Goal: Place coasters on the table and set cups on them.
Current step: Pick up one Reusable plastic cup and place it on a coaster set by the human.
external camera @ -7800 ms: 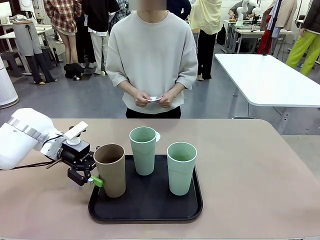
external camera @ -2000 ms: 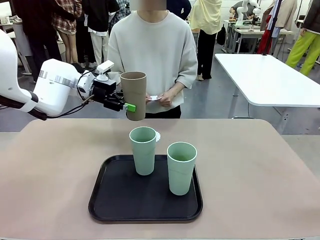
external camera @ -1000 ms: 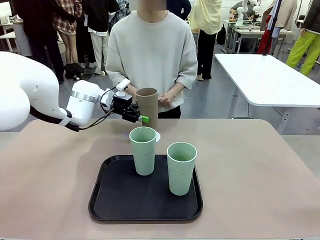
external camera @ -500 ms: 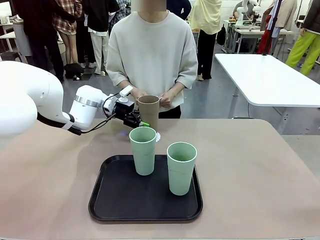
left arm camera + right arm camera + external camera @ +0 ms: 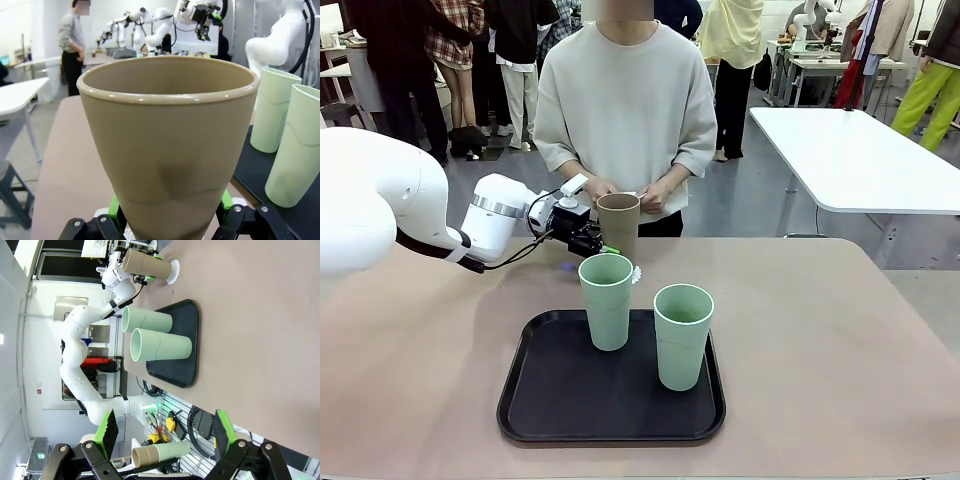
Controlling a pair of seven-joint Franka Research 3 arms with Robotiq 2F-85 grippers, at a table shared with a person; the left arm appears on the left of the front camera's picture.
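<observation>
My left gripper (image 5: 603, 246) is shut on the lower part of the brown cup (image 5: 618, 224), which stands upright at the far side of the table (image 5: 820, 340), in front of the person. In the left wrist view the green pads (image 5: 116, 218) squeeze the brown cup (image 5: 170, 145) near its base. A white scalloped coaster (image 5: 174, 271) lies right under the brown cup (image 5: 147, 264); I cannot tell if they touch. An edge of that coaster (image 5: 636, 272) peeks out behind one green cup (image 5: 606, 300). The other green cup (image 5: 682, 335) stands beside it on the black tray (image 5: 560, 405). My right gripper (image 5: 165, 432) is open and holds nothing.
The person's hands (image 5: 655, 197) are held together just behind the brown cup, close to my left gripper. A white table (image 5: 860, 150) stands off to the right beyond the tan one. The tan surface left and right of the tray is bare.
My left gripper has carried the brown cup a little lower and closer to the table behind the green cup. The green cups and tray have not moved.
</observation>
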